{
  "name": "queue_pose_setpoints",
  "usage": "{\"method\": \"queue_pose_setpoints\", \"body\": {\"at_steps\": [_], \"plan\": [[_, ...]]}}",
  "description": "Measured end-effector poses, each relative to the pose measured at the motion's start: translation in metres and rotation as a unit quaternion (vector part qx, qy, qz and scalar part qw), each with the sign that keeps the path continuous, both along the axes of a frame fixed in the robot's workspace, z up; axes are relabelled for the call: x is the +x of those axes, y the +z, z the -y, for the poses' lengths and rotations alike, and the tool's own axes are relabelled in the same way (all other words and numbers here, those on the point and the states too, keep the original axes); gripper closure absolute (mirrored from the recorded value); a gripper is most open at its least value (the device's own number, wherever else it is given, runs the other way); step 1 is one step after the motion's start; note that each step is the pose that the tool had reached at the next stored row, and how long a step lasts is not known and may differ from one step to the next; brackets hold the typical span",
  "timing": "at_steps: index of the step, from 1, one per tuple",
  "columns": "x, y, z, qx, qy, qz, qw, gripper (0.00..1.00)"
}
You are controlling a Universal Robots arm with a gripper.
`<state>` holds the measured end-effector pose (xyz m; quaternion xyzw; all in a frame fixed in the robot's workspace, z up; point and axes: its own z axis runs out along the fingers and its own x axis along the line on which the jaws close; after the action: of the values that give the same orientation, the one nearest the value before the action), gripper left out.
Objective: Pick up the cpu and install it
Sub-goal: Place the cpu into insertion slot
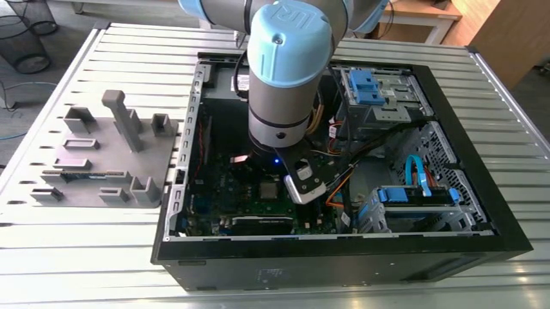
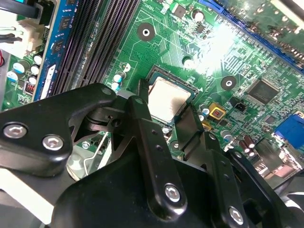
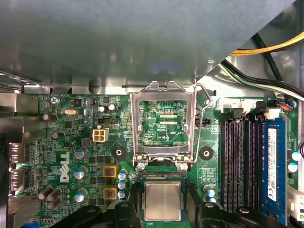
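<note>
So the cpu is sitting flat in its socket on the green motherboard, silver top facing up. You can spot it in the exterior view too, a little grey square right under the arm. The silver hinged socket frame is flipped open and standing up just beside the chip, with its wire lever swung out along one edge.

The gripper is down low over the socket with its black fingers closed in, one on each side of the cpu. In the first wrist view each finger is up against a side of the chip, so they look like they're pinching it. The second wrist view has the same deal, with a finger right along the chip's edge.

Off to one side of the socket are the long black memory slots and one blue memory stick. All of this is inside an open black PC case lying on a slatted metal table, with a grey parts fixture on the exterior view's left.
</note>
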<state>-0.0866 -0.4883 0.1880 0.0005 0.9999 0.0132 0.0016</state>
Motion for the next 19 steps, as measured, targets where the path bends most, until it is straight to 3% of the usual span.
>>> {"method": "queue_pose_setpoints", "body": {"at_steps": [19], "plan": [[-0.0001, -0.0017, 0.0001, 0.0001, 0.000, 0.0000, 1.00000, 0.53]]}}
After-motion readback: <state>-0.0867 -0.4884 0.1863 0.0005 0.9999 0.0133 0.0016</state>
